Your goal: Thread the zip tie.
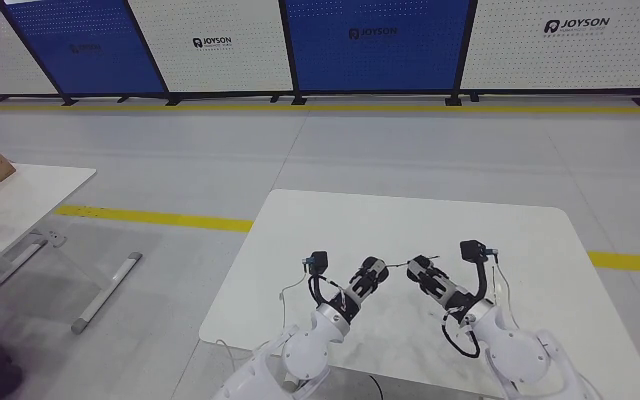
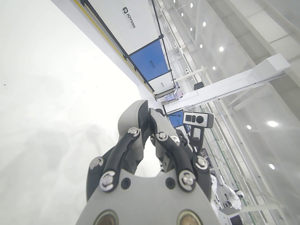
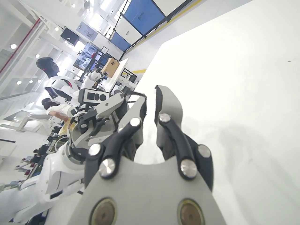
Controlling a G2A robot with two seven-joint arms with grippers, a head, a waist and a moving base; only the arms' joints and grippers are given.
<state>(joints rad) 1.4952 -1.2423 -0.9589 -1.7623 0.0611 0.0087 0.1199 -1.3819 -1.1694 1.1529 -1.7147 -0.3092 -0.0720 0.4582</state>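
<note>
Both of my arms are held out in front and turned in, so the two grippers face each other. My left gripper point(image 1: 381, 267) is pinched tight, its fingers point(image 2: 138, 118) pressed flat together on the zip tie point(image 3: 138, 93). My right gripper point(image 1: 414, 266) sits just beside it (nearly tip to tip), its fingers point(image 3: 168, 104) a little apart.
</note>
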